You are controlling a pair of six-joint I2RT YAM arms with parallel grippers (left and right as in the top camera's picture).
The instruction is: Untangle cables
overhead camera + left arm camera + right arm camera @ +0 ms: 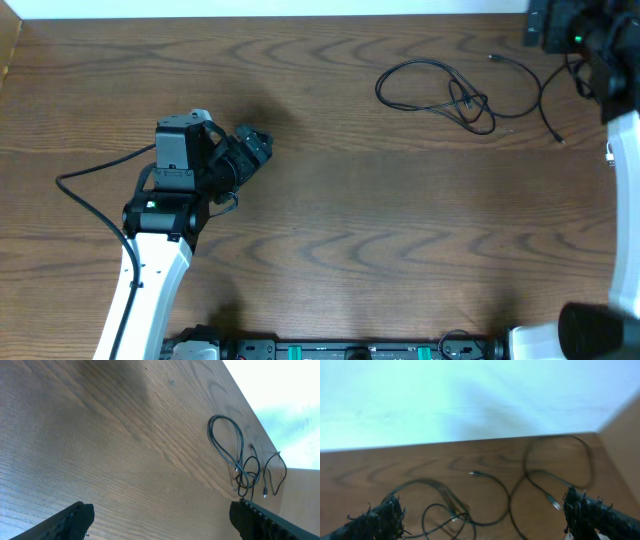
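Thin black cables lie at the table's far right. One forms a long loop [418, 84] that ends in a small tangle [472, 108]. A second cable [540, 95] curves beside it, with small plug ends. My left gripper [254, 150] hovers over bare wood at centre-left, far from them, and is open and empty. In the left wrist view the left gripper [162, 520] has the loop [226, 440] far ahead. My right gripper [482, 517] is open high above the cables [492, 505], with a plug end [553, 502] near its right finger [592, 512] in its wrist view. Nothing is held.
The right arm [590, 35] sits at the far right corner, next to the table's back edge and a pale wall [470, 400]. The left arm's thick black cord [90, 195] trails left. Equipment lines the front edge [340, 350].
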